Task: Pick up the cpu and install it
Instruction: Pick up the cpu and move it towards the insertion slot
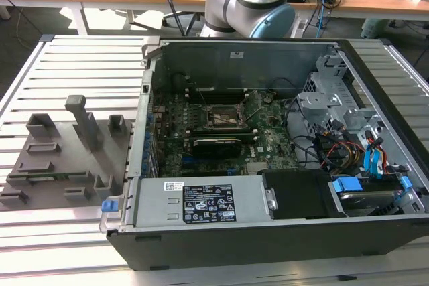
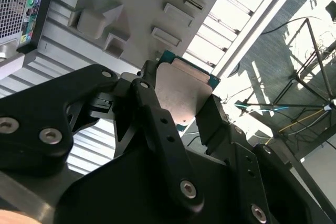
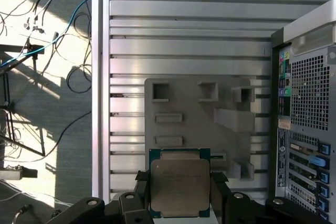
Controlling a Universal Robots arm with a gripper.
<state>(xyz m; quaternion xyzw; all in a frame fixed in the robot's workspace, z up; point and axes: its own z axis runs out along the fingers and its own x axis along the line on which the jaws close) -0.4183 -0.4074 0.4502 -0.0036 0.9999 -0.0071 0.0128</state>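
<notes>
Gripper [image 3: 180,188]: black fingers pinch the cpu by two opposite edges, seen in both wrist views.
Cpu [image 3: 179,184]: flat square with a dull silver lid and a green rim; its faint print is unreadable. It is held over the fixture.
Fixture [image 1: 64,159]: grey plastic plate with pockets and posts, on the slatted metal tabletop [image 1: 80,58], at nine o'clock of the open computer case [image 1: 268,239] in the exterior view.
Socket [image 1: 224,117]: black frame on the green motherboard.
Sticker [image 1: 208,203]: black with white print, at six o'clock of the socket.

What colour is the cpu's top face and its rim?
The cpu has a silver-grey metal top and thin teal rim, clearest in the first wrist view.
</notes>
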